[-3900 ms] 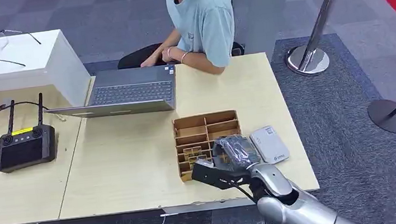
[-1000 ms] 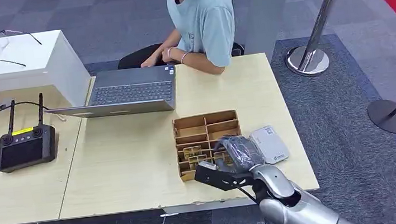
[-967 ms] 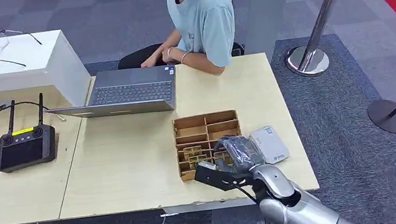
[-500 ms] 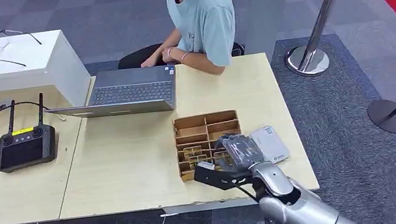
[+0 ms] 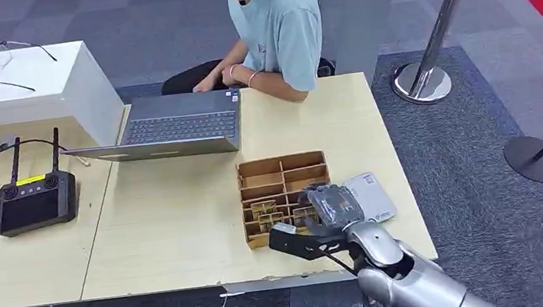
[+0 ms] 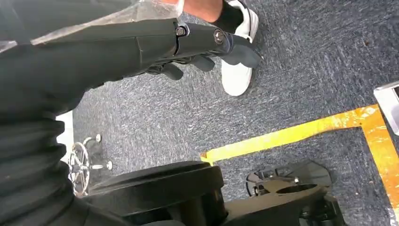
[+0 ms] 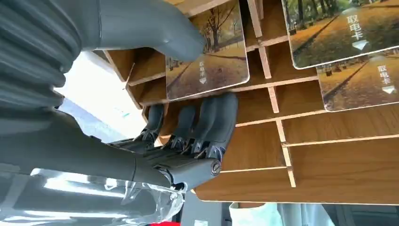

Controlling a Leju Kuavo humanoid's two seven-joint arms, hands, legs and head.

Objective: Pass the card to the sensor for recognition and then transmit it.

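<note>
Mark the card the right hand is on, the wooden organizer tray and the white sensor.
card [image 7: 209, 63], right wrist view, middle of its printed face
wooden organizer tray [image 5: 282, 164], head view, far rim
white sensor [image 5: 375, 197], head view, top face

Office or reception area, grey carpet tiles [image 5: 161, 27], queue stanchions [image 5: 428, 66], wooden desk [image 5: 175, 218] with open laptop [image 5: 180, 125]

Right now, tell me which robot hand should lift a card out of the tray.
The right. The right robot hand is already at the wooden tray, its thumb touching a card and fingers beneath it. The left robot hand hangs over the carpet, away from the table.
</note>
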